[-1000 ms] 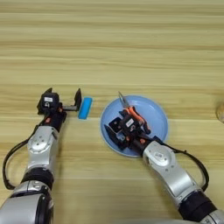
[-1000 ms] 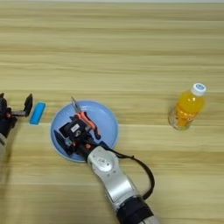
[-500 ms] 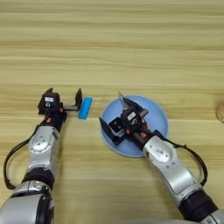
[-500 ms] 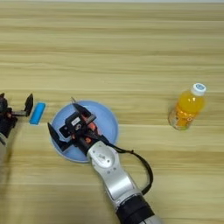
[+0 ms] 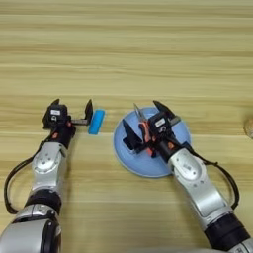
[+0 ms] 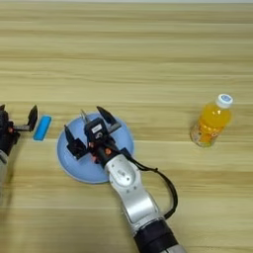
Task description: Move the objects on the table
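Pliers (image 5: 142, 127) with orange-and-black handles lie on the round blue plate (image 5: 170, 167), and that is where our eyes go: the thin metal tips point up and away toward the far-left rim, while the handles run back toward us and disappear under the right gripper (image 5: 147, 123). We see that gripper hovering right over the plate with its two black fingers spread wide, one out to the far right and one down at the near left, so the tool sits between them and beneath the hand. Whether the fingers touch the handles we cannot tell. The pliers' long axis runs roughly from near-right to far-left, about crosswise to the line between the fingers, which looks like a fair line-up for a pinch across the handles; we judge the right arm to be much the nearer one for this job. Over on the left, the left gripper (image 5: 72, 111) rests on the wooden table (image 5: 126, 54) with its fingers also apart, and a small blue bar (image 5: 96, 121) lies just beside its inner finger, apart from the plate. An orange drink bottle (image 6: 211, 121) stands upright well off to the right. We see no grey block from here.
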You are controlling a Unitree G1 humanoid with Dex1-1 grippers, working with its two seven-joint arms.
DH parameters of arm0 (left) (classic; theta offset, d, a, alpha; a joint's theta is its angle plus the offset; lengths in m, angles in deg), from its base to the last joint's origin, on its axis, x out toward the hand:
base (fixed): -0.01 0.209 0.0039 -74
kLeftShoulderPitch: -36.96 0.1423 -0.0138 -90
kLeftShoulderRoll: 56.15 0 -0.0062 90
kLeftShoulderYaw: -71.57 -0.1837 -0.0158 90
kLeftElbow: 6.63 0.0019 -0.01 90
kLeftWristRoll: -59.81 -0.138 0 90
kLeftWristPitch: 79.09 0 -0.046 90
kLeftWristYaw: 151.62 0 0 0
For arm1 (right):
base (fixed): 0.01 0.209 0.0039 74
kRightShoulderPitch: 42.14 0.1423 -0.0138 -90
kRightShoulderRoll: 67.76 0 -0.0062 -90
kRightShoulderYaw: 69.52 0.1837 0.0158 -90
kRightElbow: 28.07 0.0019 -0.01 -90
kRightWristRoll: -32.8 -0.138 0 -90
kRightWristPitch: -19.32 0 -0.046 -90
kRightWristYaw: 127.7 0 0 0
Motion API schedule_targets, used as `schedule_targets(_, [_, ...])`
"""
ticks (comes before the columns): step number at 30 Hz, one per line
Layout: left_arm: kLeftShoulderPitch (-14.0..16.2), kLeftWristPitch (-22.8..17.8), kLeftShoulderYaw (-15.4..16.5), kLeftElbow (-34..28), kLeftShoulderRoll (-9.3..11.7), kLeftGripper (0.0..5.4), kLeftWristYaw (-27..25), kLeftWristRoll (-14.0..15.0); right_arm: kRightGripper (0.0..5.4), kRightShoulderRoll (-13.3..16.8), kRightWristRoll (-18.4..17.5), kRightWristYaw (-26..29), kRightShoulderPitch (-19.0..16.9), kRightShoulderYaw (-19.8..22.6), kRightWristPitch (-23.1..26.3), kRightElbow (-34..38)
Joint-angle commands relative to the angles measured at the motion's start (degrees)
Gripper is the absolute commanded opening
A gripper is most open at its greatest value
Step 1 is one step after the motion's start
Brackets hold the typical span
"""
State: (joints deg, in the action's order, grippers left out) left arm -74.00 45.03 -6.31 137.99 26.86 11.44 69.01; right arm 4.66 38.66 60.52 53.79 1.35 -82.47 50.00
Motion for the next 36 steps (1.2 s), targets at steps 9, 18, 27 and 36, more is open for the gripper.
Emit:
schedule_targets(9, [0.4, 0.3, -0.2, 0.0, -0.2, 5.4, 0.3, -0.3, 5.39, 4.4, 0.6, 1.1, -6.2, 2.9, 4.6, 8.2])
schedule_targets(18, [-0.1, 0.2, -0.1, 0.9, -0.1, 5.4, 0.3, -0.4, 5.39, 5.4, 0.3, 3.1, -8.7, 3.0, 8.8, 9.8])
schedule_targets(27, [-0.6, 0.3, -0.1, 1.7, 0.0, 5.4, 0.4, -0.4, 5.39, 5.6, -0.5, 5.9, -9.6, 2.1, 11.0, 10.1])
schedule_targets(36, [-0.8, 0.3, -0.2, 1.6, -0.2, 5.4, 0.6, -0.6, 5.39, 5.5, -1.0, 6.5, -9.0, 2.4, 12.6, 8.2])
